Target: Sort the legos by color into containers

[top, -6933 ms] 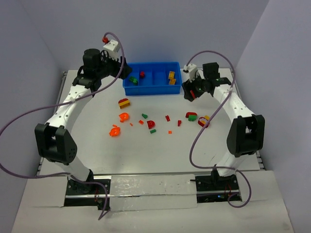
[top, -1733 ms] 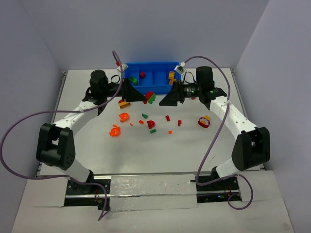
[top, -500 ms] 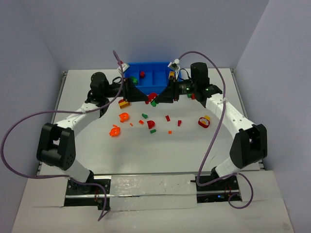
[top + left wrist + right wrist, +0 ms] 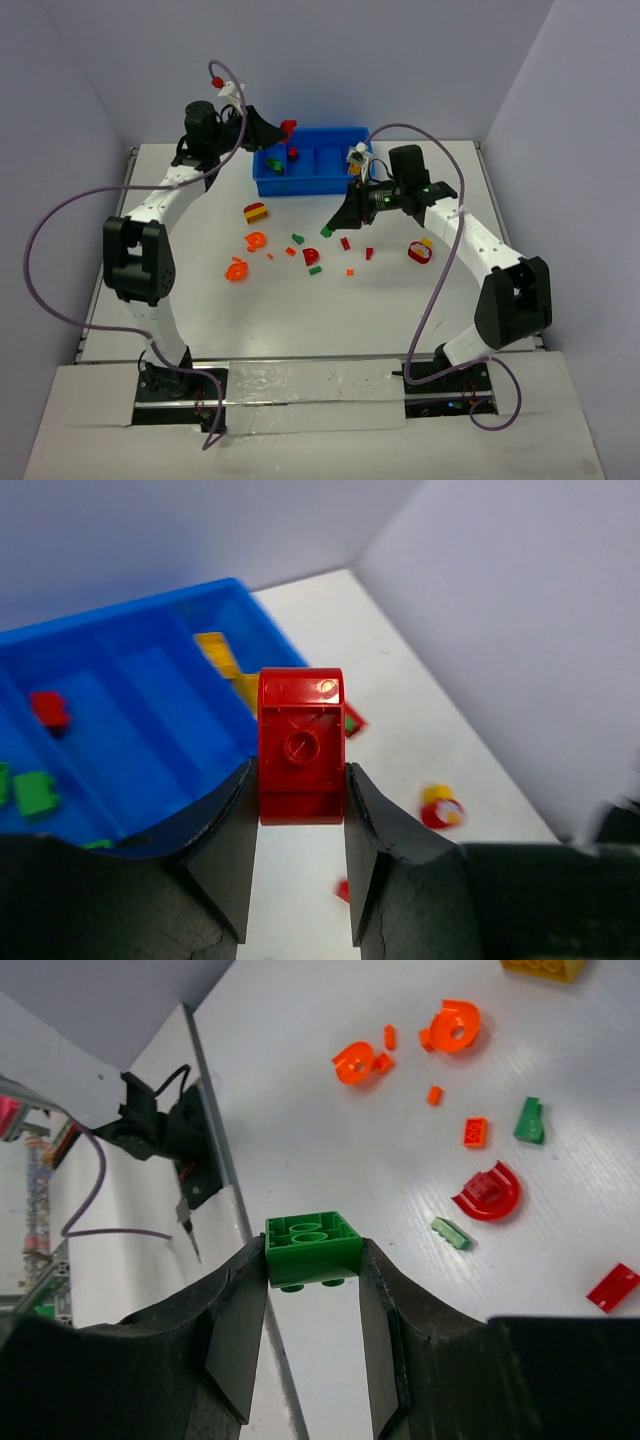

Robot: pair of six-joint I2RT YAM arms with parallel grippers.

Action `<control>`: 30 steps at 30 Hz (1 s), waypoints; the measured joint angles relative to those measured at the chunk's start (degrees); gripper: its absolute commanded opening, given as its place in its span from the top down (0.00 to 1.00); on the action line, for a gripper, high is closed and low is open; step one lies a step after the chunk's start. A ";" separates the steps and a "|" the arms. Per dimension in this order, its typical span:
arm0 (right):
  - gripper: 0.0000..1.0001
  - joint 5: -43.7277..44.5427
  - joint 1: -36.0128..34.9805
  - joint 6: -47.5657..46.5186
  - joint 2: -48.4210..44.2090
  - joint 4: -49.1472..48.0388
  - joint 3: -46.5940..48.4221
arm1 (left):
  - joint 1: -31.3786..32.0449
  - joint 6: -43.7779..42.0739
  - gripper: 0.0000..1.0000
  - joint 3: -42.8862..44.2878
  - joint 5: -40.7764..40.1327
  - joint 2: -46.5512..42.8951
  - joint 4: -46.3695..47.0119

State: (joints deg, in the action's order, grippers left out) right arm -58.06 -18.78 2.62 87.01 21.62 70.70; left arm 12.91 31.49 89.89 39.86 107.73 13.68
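My left gripper (image 4: 280, 127) is shut on a red brick (image 4: 289, 126) and holds it in the air over the back left of the blue tray (image 4: 315, 185). In the left wrist view the red brick (image 4: 300, 745) sits between the jaws, with the tray (image 4: 150, 670) below. The tray holds green pieces (image 4: 272, 165), a red piece (image 4: 293, 153) and yellow pieces (image 4: 352, 156) in separate compartments. My right gripper (image 4: 333, 224) is shut on a green brick (image 4: 326, 231) above the table in front of the tray; the brick also shows in the right wrist view (image 4: 312, 1249).
Loose legos lie on the white table: a yellow-red block (image 4: 256, 212), orange curved pieces (image 4: 256, 240) (image 4: 237, 269), a red arch (image 4: 312, 256), small green (image 4: 297, 238) and red (image 4: 345, 243) bits, and a red-yellow piece (image 4: 420, 250). Cables loop beside both arms.
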 measured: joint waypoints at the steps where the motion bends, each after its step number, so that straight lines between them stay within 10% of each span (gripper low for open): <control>1: 1.00 0.90 0.06 -0.22 -0.10 0.23 0.02 | 0.57 -1.71 1.00 1.80 -2.74 1.92 -1.51; 12: 1.00 8.88 1.56 -1.52 -0.25 0.79 0.68 | 6.20 -13.86 1.00 18.62 -25.85 19.74 -6.93; 30: 1.00 10.68 3.07 -2.52 -0.14 0.97 1.46 | 8.45 -17.96 0.80 28.07 -33.78 33.88 -7.20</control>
State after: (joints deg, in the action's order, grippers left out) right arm -47.38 -15.71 0.10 86.87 22.59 72.16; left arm 21.35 13.53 117.97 6.08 141.60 6.48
